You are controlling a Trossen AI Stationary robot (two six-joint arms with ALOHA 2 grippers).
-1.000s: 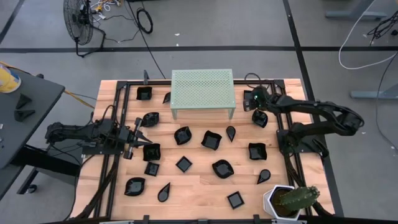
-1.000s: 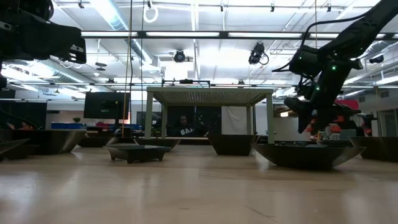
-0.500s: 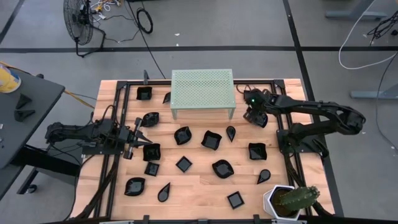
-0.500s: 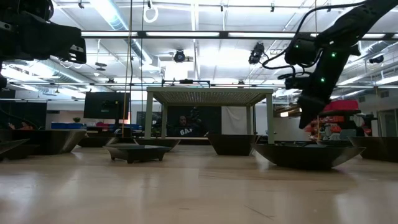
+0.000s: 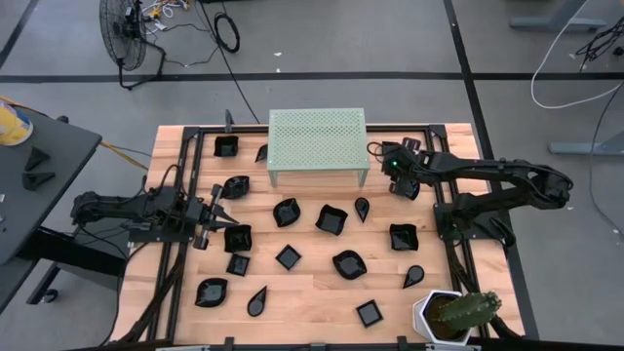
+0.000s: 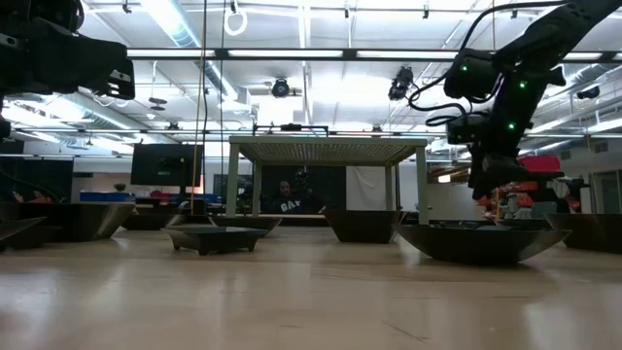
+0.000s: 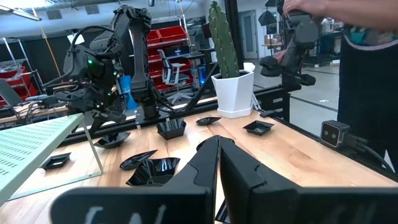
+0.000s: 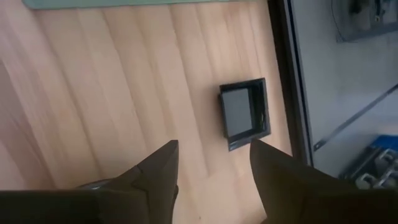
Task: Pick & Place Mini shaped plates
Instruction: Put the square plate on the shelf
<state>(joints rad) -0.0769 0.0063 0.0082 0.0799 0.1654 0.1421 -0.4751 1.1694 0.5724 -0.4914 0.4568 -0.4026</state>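
Note:
Several mini shaped plates lie scattered on the wooden table point(image 5: 312, 288), among them a wavy one point(image 5: 331, 218), a teardrop point(image 5: 362, 207) and a square one point(image 5: 403, 237). My right gripper point(image 5: 390, 164) hovers open beside the right end of the green stand point(image 5: 317, 141), above the table. Its wrist view shows the open fingers point(image 8: 158, 165) over bare wood, with a small square plate point(image 8: 244, 115) just ahead by the black rail. Another plate point(image 5: 409, 186) lies partly under that arm. My left gripper point(image 5: 222, 211) rests shut and empty at the left, next to a plate point(image 5: 237, 238).
A white cactus pot point(image 5: 444, 317) stands at the front right corner. Black frame rails point(image 5: 444, 210) run along both sides of the table. In the left wrist view a person's hands point(image 7: 298, 28) hold a device beyond the table edge.
My right arm has swung slightly left toward the stand's right end and risen a little, still open. The left arm has not moved.

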